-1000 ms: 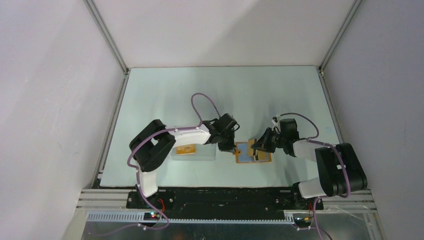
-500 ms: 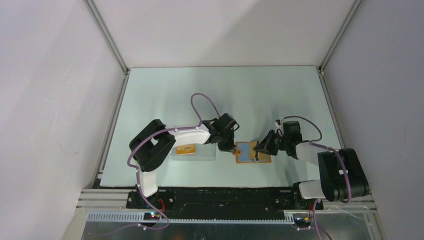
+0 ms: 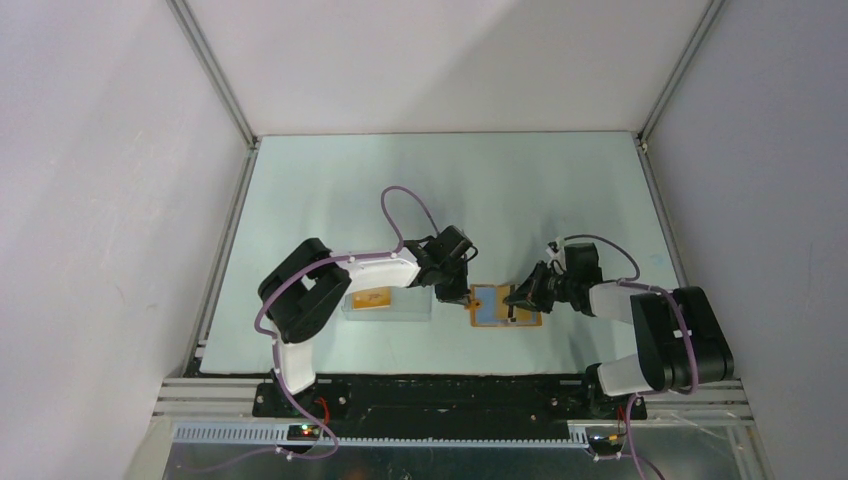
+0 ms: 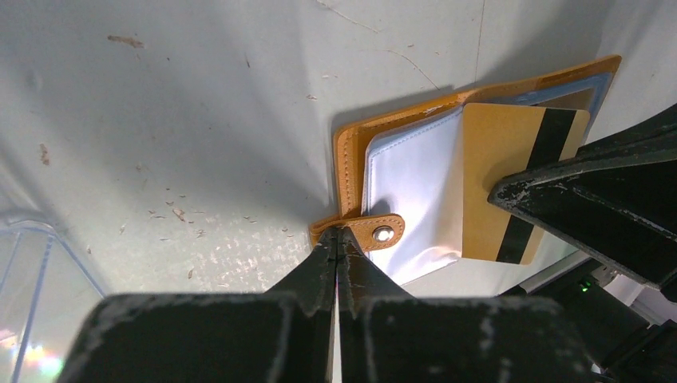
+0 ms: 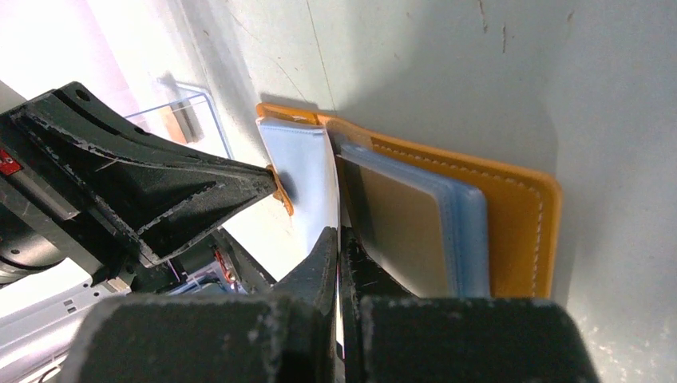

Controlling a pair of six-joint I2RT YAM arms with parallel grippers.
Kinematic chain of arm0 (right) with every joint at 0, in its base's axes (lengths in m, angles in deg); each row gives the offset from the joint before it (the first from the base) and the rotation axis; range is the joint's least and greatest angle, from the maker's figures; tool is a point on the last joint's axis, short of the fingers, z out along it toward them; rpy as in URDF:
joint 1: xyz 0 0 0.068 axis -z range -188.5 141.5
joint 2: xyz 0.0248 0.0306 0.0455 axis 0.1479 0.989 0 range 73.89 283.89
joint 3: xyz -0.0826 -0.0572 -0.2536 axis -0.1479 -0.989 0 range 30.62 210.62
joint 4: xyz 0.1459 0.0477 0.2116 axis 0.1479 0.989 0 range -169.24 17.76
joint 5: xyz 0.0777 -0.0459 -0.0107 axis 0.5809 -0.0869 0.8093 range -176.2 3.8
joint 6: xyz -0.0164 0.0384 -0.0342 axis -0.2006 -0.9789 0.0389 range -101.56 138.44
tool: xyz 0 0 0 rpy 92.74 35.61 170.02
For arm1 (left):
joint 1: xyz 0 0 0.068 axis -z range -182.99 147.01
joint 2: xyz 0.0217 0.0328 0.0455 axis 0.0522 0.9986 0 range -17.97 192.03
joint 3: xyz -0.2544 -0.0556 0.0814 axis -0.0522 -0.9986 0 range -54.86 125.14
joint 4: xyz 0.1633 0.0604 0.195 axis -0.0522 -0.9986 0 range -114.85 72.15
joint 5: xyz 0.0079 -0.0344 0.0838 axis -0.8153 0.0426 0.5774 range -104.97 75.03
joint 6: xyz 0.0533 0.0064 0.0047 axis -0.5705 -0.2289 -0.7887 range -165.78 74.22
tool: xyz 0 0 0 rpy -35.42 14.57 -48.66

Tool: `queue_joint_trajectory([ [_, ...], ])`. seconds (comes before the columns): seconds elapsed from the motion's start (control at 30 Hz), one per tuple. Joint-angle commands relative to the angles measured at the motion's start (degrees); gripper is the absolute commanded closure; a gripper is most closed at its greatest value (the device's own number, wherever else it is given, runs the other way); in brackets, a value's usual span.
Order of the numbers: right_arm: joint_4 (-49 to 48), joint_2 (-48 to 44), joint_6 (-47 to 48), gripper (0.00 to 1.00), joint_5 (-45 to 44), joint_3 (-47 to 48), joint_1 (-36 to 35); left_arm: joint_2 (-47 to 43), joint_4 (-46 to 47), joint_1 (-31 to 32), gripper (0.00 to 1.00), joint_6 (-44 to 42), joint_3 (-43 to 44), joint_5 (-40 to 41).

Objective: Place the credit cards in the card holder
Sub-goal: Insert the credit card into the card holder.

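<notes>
The holder [image 4: 349,159] is orange-tan leather with pale edge stitching, a silver snap and glossy blue-grey pockets. The card [image 4: 495,175] is golden-orange, crossed by one black stripe. The left gripper [image 4: 336,239] and right gripper [image 5: 339,237] are matt black with scuffed grey edges; the table [image 4: 160,120] is pale grey-green, flecked brown.

Orange card holder [image 4: 351,159] lies open on the counter [image 4: 199,120], 1 gold dark-striped card [image 4: 499,167] resting across its inner sleeves.

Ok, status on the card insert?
Left tool shut on card holder tab. Right tool shut on striped credit card, laid over the sleeves. Nothing in the way.
</notes>
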State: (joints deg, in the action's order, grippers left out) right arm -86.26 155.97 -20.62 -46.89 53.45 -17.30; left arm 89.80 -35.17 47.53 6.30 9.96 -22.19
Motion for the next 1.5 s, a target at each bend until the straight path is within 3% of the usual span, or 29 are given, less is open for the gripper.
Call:
queue_joint_trajectory([
  [0.0,6.0,-1.9,0.7,1.0,-1.93,-0.27,-0.32,1.88,-4.58,-0.97,1.0,-1.36,-1.71,3.79],
  [0.23,10.86,-3.49,0.82,1.0,-4.6,-0.31,-0.25,1.99,-4.58,-1.01,1.0,-1.43,-1.63,3.66],
  [0.6,4.26,3.75,2.34,1.0,2.97,0.45,-0.57,2.25,-4.6,-1.05,1.0,-1.45,-1.49,3.3],
  [1.23,4.56,10.57,5.13,1.0,0.69,6.53,-3.08,2.41,-4.62,-1.11,1.0,-1.65,-1.36,2.93],
  [1.27,4.61,10.6,5.21,0.96,0.6,6.53,-3.16,2.48,-4.64,-1.12,1.0,-1.65,-1.36,2.9],
  [1.37,6.17,9.24,5.22,0.75,-0.5,6.53,-3.43,2.46,-4.61,-1.12,1.0,-1.7,-1.39,2.91],
  [1.47,9.9,5.95,5.4,0.63,-2.27,6.72,-3.45,2.4,-4.64,-1.11,1.0,-1.69,-1.42,2.89],
])
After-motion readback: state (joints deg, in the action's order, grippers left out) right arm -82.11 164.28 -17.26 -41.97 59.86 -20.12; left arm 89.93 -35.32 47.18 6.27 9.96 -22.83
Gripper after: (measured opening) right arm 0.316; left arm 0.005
